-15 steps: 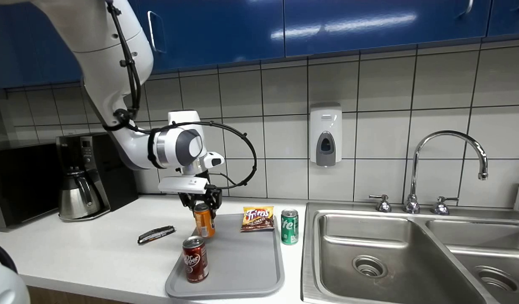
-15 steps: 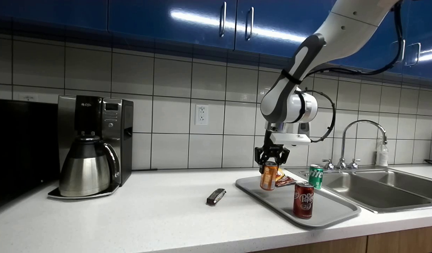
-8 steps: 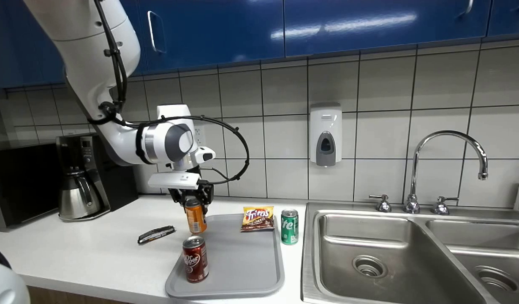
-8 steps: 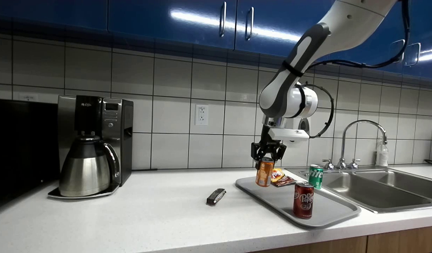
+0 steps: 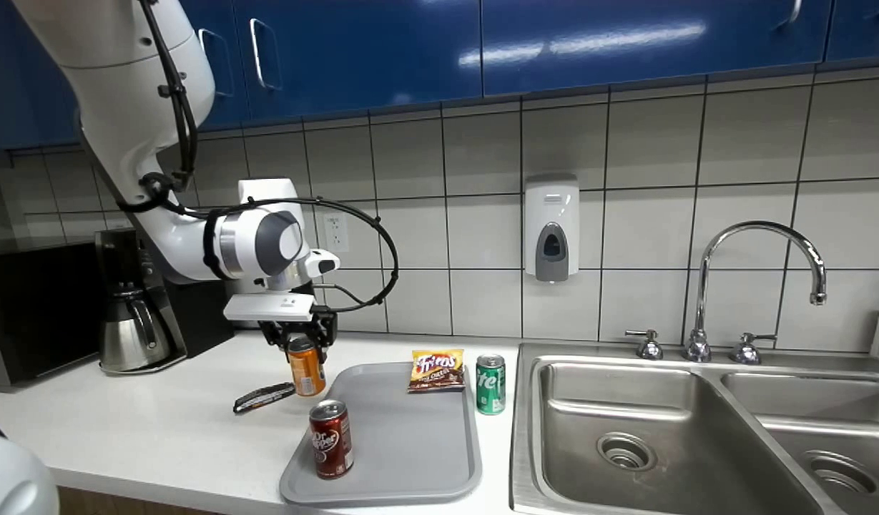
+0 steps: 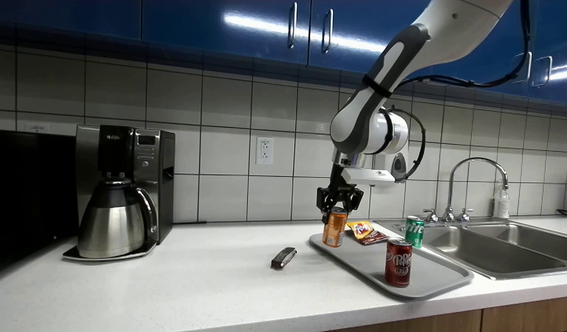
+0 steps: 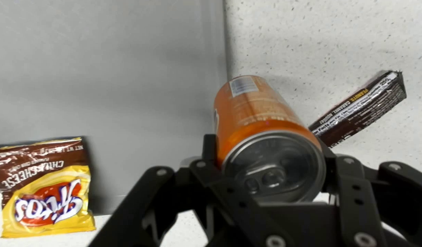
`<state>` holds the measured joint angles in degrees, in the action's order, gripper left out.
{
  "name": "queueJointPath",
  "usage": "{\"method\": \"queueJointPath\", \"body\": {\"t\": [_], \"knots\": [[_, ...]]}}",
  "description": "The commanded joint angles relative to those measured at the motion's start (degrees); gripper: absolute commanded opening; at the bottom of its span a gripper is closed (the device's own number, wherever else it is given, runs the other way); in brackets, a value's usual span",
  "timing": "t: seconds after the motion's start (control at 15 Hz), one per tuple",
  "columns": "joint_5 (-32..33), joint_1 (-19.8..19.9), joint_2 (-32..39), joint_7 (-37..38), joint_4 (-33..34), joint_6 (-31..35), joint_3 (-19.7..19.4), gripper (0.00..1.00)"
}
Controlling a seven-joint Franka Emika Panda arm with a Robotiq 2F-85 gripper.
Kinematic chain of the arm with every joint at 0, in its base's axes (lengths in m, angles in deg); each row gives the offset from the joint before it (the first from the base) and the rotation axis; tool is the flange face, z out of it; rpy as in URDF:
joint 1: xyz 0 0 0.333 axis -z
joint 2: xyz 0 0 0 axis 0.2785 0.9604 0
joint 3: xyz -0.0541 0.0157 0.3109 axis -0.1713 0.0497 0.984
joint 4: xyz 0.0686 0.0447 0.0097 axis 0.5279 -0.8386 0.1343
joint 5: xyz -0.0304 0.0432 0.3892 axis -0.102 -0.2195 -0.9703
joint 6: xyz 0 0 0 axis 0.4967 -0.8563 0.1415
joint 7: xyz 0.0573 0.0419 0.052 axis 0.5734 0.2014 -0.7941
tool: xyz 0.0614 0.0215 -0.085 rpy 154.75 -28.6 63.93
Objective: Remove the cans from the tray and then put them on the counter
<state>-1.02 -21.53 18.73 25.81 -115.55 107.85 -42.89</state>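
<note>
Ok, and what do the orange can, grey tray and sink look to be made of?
Orange can: metal, probably aluminium, glossy print; its top is bare and silvery.
Grey tray: perhaps plastic, matte; dull, even grey without sharp reflections.
Sink: apparently stainless steel, satin finish; soft, streaky highlights on silvery grey.

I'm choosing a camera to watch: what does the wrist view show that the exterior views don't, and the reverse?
Only the wrist view: the pull tab of the orange can, and readable words such as PEANUTS on the candy bar.

Only the exterior views: the dark red can on the tray, the green can on the counter, the sink, faucet and coffee maker.

Both: the orange can gripped in the tool, the candy bar, snack packet, tray and counter.
</note>
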Motion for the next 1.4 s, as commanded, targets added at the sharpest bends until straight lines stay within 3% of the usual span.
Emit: {"method": "queueJointPath", "body": {"t": [0.0,1.33], "knots": [[-0.7,-0.9,-0.3,-1.5,0.3,0.4,1.0,0.38],[3.3,-3.0,6.7,0.1,3.9,0.0,0.3,0.38]]}}
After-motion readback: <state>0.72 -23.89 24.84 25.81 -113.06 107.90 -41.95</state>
